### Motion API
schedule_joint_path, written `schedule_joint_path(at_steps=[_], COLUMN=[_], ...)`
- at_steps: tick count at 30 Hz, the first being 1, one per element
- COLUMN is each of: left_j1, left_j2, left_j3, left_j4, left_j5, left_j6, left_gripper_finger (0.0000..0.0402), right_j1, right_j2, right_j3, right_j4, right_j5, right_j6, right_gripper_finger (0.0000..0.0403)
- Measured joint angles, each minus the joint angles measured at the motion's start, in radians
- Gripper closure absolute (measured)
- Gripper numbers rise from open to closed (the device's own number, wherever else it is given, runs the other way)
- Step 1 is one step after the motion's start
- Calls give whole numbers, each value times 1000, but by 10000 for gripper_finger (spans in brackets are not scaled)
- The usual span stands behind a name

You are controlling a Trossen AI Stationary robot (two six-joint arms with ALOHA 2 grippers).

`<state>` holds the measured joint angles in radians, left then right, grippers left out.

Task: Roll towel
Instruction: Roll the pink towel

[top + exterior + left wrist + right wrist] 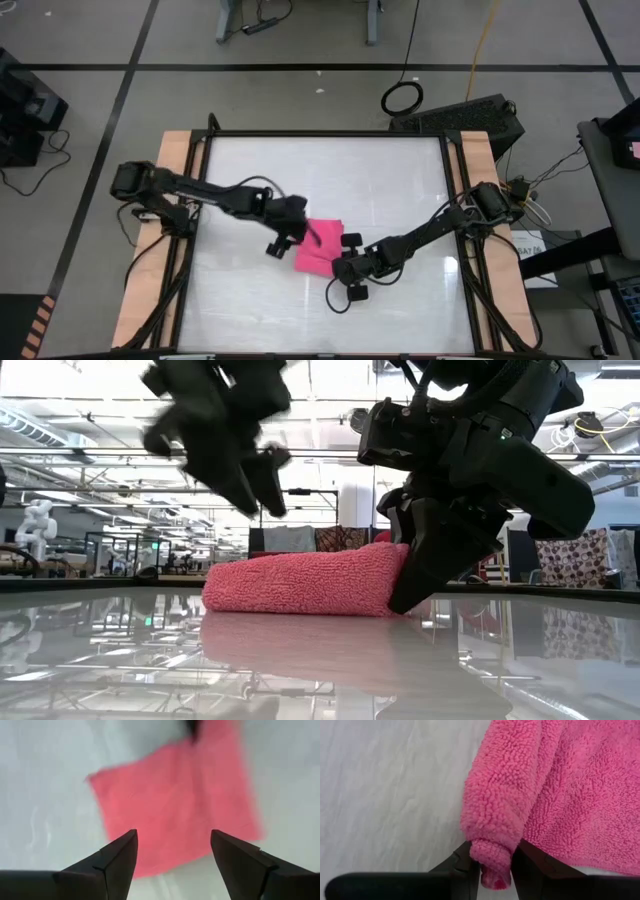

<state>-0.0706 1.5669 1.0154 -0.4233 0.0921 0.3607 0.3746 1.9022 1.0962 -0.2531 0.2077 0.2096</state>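
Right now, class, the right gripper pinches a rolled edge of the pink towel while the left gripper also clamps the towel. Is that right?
Not quite. The right gripper does pinch the pink towel's rolled edge, but the left gripper is open above it, holding nothing, as the left wrist view shows.

Towel (320, 248) on table (400, 170), near centre. Left gripper (300, 236) above towel's left edge, apparently clear of it. Right gripper (342, 262) at towel's right edge, on table, fingers (462, 862) either side of rolled fold. Arms reach in from opposite sides.
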Motion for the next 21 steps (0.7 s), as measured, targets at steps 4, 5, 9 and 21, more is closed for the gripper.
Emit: schedule_joint_path(at_steps=[4, 5, 9, 21], left_j1=[-131, -165, -282, -316], left_j2=[-47, -49, -51, -17], left_j3=[-56, -79, -195, -453], left_j4=[66, 89, 271, 816], left_j5=[-32, -61, -209, -220], left_j6=[-59, -67, -113, -103], left_gripper_finger=[144, 144, 144, 144], right_j1=[-2, -2, -2, -2], right_j2=[0, 0, 0, -1], right_j3=[0, 0, 0, 0], right_j4=[5, 6, 10, 32], right_j5=[0, 0, 0, 3], right_j6=[0, 1, 2, 9], right_gripper_finger=[314, 314, 314, 314])
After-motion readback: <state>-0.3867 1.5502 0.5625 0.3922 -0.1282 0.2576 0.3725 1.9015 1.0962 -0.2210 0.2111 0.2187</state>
